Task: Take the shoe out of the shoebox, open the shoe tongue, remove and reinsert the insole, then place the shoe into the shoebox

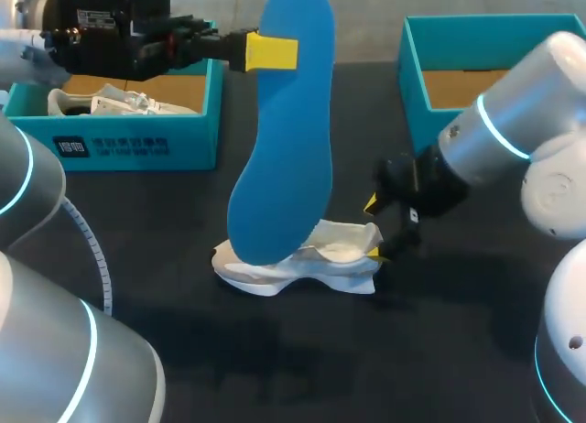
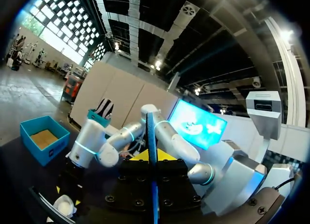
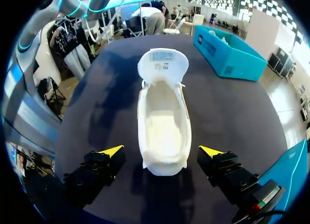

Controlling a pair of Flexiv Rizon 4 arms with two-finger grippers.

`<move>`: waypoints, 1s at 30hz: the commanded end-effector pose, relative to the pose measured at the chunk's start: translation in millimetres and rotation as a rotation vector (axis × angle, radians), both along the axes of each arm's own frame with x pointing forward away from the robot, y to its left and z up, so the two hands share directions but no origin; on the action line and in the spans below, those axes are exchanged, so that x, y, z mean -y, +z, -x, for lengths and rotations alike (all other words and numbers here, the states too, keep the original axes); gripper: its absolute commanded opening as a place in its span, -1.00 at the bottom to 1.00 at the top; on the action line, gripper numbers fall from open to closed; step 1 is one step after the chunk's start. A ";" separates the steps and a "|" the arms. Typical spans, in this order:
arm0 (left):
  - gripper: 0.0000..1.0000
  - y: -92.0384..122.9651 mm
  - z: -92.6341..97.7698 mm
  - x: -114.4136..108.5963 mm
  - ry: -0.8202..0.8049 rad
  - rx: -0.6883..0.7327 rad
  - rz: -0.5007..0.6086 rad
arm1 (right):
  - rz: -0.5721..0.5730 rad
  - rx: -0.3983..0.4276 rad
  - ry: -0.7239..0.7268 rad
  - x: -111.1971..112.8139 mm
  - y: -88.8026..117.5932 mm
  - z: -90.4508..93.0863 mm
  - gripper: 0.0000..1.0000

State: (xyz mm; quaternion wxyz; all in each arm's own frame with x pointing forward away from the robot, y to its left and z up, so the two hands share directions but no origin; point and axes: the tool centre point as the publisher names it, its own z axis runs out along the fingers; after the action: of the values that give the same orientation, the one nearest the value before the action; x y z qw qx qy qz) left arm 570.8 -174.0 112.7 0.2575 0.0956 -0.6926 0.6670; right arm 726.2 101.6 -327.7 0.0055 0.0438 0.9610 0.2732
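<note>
A: What has the left gripper [image 1: 271, 52] got?

B: It is closed on the blue insole [image 1: 284, 130], 1 yellow pad flat on the face near the upper end. The left wrist view shows the insole edge-on between the 2 fingers. It hangs upright, high over the middle of the table [image 1: 275, 359].

A: Does its lower end touch anything?

B: In the head view it overlaps the toe end of the white shoe [image 1: 307, 263]; I cannot tell whether they touch.

A: And the shoe?

B: It lies on the dark table, well apart from both boxes, with its tongue [image 3: 163, 64] folded open toward the toe.

A: The right gripper [image 1: 375, 229]?

B: It sits low at the heel with the fingers spread wide, 1 on each side. The right wrist view shows a gap of table between each yellow tip and the shoe, so it holds nothing.

A: Where are the edges?

B: The left shoebox [image 1: 137, 146] stands at the far left with a second shoe [image 1: 114, 101] inside. The right shoebox [image 1: 414, 75] stands at the far right, its near wall just behind the right arm. Bare table runs between the 2 boxes and in front of the shoe.
</note>
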 end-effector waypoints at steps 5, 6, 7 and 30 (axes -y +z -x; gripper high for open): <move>-1.00 -0.6 -0.3 0.8 -0.001 0.000 -0.001 | 0.346 -0.037 0.002 -21.2 -8.0 -10.7 1.00; -1.00 -0.6 -0.3 0.8 -0.001 0.000 -0.001 | 0.356 -0.036 0.000 -22.4 -8.0 -11.1 1.00; -1.00 -0.6 -0.3 0.8 -0.001 0.000 -0.001 | 0.370 -0.037 -0.003 -23.5 -7.8 -11.2 1.00; -1.00 -0.6 -0.3 0.8 -0.001 0.000 -0.001 | 0.627 -0.078 -0.066 -21.4 -8.8 1.8 1.00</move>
State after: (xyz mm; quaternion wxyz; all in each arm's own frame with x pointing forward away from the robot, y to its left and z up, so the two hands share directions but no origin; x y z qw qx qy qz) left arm 570.8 -173.9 112.7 0.2575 0.0956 -0.6926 0.6670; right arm 723.8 118.1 -336.0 -0.0034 0.0815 0.9954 0.0511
